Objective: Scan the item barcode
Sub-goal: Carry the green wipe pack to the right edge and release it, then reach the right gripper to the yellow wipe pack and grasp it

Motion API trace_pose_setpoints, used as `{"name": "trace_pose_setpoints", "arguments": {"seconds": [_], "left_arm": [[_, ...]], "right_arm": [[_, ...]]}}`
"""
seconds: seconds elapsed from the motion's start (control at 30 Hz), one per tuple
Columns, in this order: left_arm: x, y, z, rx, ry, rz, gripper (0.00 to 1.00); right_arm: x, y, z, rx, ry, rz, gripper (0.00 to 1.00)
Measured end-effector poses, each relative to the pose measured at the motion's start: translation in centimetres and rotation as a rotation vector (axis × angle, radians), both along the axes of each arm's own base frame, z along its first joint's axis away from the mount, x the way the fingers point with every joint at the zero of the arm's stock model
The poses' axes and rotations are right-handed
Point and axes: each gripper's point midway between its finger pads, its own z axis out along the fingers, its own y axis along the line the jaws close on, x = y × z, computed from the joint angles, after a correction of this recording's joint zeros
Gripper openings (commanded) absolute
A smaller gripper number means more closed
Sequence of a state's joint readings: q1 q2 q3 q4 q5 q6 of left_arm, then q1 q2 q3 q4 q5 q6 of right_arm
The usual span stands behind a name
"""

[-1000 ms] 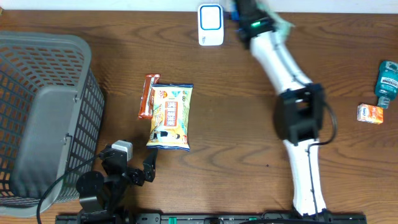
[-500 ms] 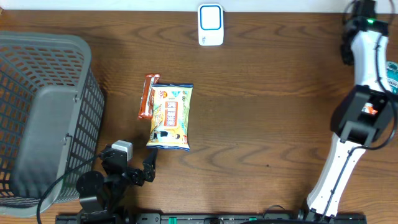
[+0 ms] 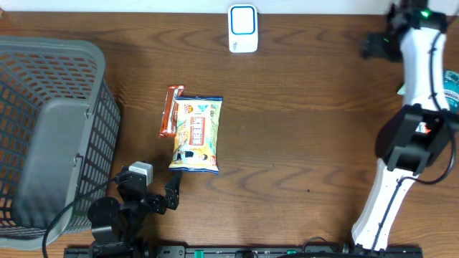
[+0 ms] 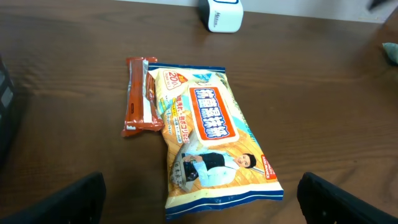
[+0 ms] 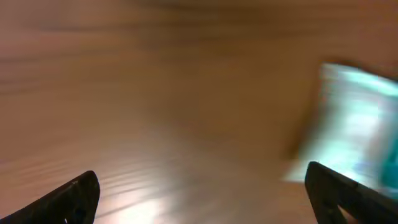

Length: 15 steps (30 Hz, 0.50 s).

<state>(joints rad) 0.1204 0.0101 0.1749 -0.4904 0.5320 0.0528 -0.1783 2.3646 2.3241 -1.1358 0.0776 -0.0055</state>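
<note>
The white and blue scanner stands at the back edge and also shows as the scanner at the top of the left wrist view. A yellow pack of wipes lies flat mid-table with an orange bar along its left side. My left gripper rests open just in front of the pack and the bar; the left gripper holds nothing. My right gripper hangs open and empty at the back right. The right gripper has a blurred teal and white packet to its right.
A grey mesh basket fills the left side of the table. The teal bottle peeks out at the right edge behind the right arm, which stretches from the front edge to the back right corner.
The right arm swung from beside the scanner to the back right corner and its jaws opened. The left arm, the pack and the bar have not moved.
</note>
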Motion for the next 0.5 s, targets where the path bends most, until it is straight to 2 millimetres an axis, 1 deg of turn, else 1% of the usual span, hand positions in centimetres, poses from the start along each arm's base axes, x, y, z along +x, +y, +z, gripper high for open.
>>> {"name": "trace_pose_setpoints", "arguments": {"seconds": [0.07,0.1,0.17,0.2,0.23,0.3,0.4,0.47,0.5], "left_arm": [[0.0,0.0,0.0,0.0,0.0,0.0,0.98],[0.0,0.0,0.0,0.0,-0.001,0.0,0.98],[0.0,0.0,0.0,0.0,-0.001,0.0,0.98],[0.0,0.0,0.0,0.0,0.0,0.0,0.98],[0.0,0.0,0.0,0.0,0.0,0.0,0.98],[0.0,0.0,0.0,0.0,0.0,0.0,0.98],[0.0,0.0,0.0,0.0,-0.001,0.0,0.98],[0.0,0.0,0.0,0.0,-0.001,0.0,0.98],[0.0,0.0,0.0,0.0,0.0,0.0,0.98]], "right_arm": [[0.6,6.0,1.4,0.146,-0.039,0.066,0.99],[0.7,9.4,2.0,0.23,-0.048,0.096,0.99],[0.3,15.5,2.4,0.356,-0.033,0.156,0.99],[-0.4,18.7,2.4,0.413,-0.004,0.184,0.99],[-1.1,20.9,2.3,0.445,0.021,0.203,0.99],[-3.0,26.4,2.2,0.507,0.084,0.26,0.99],[-5.4,33.2,2.3,0.528,0.116,0.373,0.99],[-6.6,37.2,2.4,0.506,0.101,0.456,0.99],[-7.2,38.9,2.2,0.482,0.094,0.489,0.99]]}}
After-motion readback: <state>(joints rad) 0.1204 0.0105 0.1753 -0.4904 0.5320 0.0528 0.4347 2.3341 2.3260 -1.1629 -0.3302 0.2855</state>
